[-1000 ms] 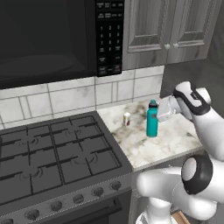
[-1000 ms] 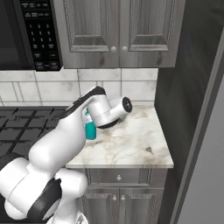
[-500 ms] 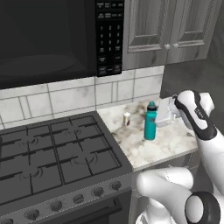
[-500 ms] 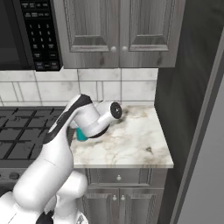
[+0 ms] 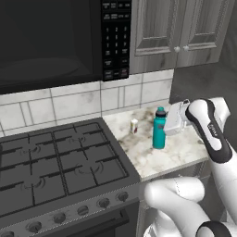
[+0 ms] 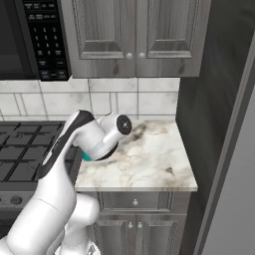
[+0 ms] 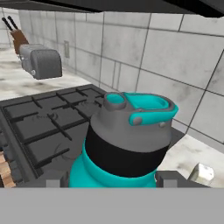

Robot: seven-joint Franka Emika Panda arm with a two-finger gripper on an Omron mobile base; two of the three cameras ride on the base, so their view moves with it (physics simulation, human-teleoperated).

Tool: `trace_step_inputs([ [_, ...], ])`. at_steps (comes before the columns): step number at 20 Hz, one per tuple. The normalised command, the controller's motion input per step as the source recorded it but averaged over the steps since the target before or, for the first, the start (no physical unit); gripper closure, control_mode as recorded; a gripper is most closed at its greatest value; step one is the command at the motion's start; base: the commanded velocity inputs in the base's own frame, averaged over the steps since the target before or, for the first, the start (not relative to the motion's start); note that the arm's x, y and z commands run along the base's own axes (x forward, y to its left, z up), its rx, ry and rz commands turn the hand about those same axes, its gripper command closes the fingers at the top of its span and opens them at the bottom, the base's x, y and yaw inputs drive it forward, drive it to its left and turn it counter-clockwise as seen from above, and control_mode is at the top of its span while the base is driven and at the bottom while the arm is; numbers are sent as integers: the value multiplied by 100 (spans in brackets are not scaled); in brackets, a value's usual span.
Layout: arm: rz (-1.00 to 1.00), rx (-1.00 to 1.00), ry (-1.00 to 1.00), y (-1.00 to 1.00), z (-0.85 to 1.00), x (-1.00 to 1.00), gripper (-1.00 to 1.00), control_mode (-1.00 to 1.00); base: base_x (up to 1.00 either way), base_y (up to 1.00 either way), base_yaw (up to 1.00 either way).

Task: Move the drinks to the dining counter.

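1. The teal water bottle (image 5: 159, 128) is held upright over the desk (image 5: 152, 159), with the small pale can (image 5: 134, 126) just beside it toward the stove (image 5: 60, 162) edge.
2. Over the last second I've brought the bottle toward the stove, the hand level with the cap.
3. Its fingers (image 7: 170, 178) now flank the bottle, closed and gripping it.
4. I judge carrying it on comes next.

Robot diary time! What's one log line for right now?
pincer: closed on teal water bottle | grip: closed | bottle: held upright over small marble worktop | small pale can: beside stove
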Motion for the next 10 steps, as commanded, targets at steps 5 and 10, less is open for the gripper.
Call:
trace_step_inputs([
  [5,0,0,0,0,0,0,100,-100,0,0,0],
  [10,0,0,0,0,0,0,100,-100,0,0,0],
])
